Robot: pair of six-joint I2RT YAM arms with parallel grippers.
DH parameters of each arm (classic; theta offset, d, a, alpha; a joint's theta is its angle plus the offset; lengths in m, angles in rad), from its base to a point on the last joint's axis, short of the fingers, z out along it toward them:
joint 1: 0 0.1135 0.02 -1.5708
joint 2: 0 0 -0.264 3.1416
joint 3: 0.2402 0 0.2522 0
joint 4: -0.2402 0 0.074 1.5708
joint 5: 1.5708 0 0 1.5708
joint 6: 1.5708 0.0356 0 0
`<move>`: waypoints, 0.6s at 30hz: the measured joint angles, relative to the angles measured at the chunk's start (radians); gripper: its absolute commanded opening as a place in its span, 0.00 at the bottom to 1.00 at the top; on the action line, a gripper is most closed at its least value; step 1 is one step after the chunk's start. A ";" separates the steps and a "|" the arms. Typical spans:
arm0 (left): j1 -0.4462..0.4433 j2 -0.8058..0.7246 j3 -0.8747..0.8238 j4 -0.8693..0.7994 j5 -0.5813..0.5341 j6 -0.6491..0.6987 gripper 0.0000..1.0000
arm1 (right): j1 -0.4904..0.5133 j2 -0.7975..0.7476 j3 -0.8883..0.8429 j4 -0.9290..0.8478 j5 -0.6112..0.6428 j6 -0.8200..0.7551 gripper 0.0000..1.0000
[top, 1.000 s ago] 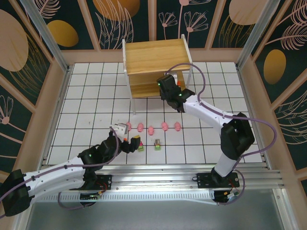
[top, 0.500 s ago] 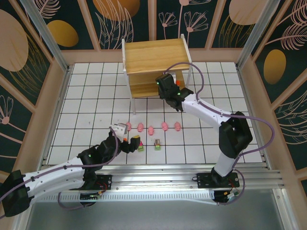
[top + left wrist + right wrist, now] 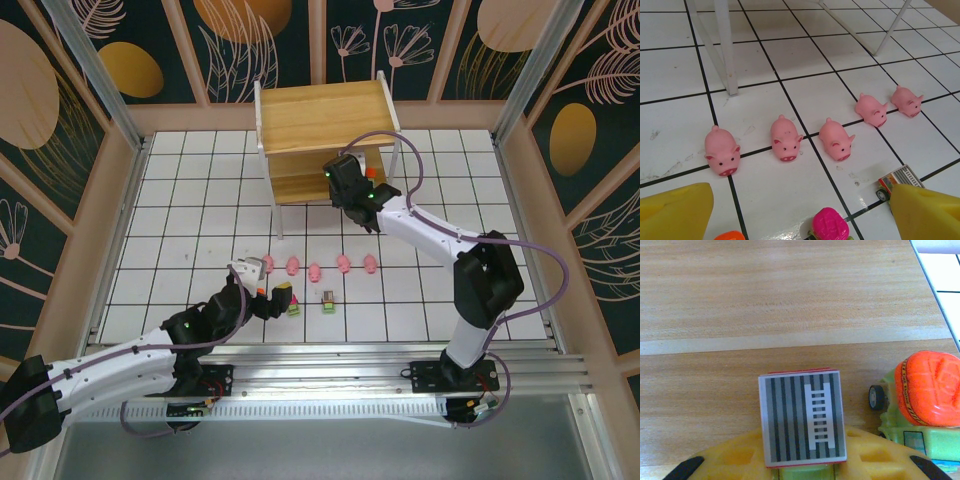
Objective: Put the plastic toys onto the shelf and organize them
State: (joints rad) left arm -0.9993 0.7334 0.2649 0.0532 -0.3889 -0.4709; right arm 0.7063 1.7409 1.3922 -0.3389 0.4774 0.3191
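Over the last second little is changed in the top view: the right arm's elbow is drawn slightly inward, and the right pincer [image 3: 358, 188] is kept at the lower board [image 3: 790, 300] of the shelf [image 3: 320, 115]. A striped-top toy [image 3: 802, 417] is seen standing on that board against the pincer's yellow body, just beside an orange-topped toy [image 3: 930, 382] already set there. Whether it is gripped or being let go cannot be told. A release is judged likely, which would make two toys shelved. The left pincer [image 3: 800, 215] is held released over the desk [image 3: 850, 65], unmoved. Five pink pigs [image 3: 835, 141] and three blocky toys [image 3: 830, 225] are left there.
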 measured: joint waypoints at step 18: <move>0.000 -0.019 -0.005 0.000 0.000 0.000 0.92 | 0.000 -0.001 0.000 -0.001 0.010 0.000 0.39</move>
State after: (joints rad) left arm -0.9993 0.7147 0.2596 0.0528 -0.3889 -0.4709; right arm 0.7063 1.7401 1.3922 -0.3397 0.4873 0.3187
